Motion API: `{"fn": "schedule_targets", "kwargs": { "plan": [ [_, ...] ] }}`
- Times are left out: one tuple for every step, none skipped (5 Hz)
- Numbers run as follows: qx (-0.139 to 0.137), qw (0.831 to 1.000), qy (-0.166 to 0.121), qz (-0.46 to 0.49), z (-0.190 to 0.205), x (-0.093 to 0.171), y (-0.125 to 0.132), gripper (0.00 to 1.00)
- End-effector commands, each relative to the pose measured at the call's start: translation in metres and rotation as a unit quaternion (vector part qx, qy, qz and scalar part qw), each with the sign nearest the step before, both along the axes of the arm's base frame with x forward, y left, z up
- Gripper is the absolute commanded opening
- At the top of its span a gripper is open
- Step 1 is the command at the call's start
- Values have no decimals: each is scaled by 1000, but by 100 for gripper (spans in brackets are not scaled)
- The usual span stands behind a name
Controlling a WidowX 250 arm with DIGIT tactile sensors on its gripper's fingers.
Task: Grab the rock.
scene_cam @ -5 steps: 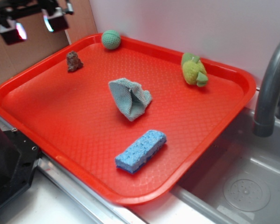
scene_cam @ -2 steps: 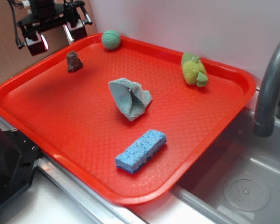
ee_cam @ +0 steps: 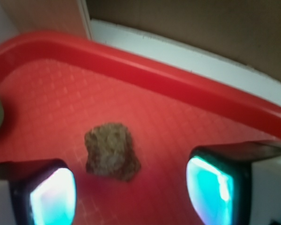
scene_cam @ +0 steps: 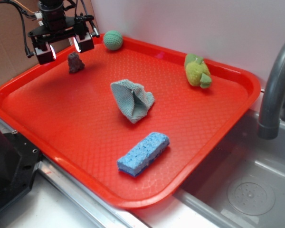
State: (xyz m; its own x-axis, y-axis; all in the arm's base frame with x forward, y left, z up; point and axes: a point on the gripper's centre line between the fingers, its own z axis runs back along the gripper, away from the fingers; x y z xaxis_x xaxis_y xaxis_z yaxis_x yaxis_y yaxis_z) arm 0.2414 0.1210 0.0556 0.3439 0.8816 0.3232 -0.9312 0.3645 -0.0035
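Exterior view: the gripper (scene_cam: 64,46) hangs over the far left corner of the red tray (scene_cam: 237,99), fingers spread wide, nothing between them. The rock (scene_cam: 75,62) sits on the tray just below, with the green ball (scene_cam: 113,40) near it at the back rim. Wrist view: the rock (ee_cam: 111,151) lies on the tray floor, between the two fingers (ee_cam: 52,196) and beyond their tips, untouched.

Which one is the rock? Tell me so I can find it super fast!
Look at the big red tray and go to its far left corner, where the gripper hangs open. The rock sits on the tray there. It is small, lumpy and dark brown-grey, unlike the round green ball nearby.
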Motion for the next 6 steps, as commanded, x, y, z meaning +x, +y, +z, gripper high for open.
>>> {"fn": "schedule_targets", "kwargs": {
  "plan": [
    [-50, 998, -6, -25, -15, 13, 20, 100],
    [-43, 999, 13, -25, -29, 10, 20, 0],
    [-37, 999, 9, -30, -21, 7, 17, 0],
    [-29, 993, -7, -110, 24, 3, -10, 0],
    [-57, 981, -52, -179, 74, -19, -52, 0],
    [-26, 948, -98, -303, 110, -42, -95, 0]
  ]
}}
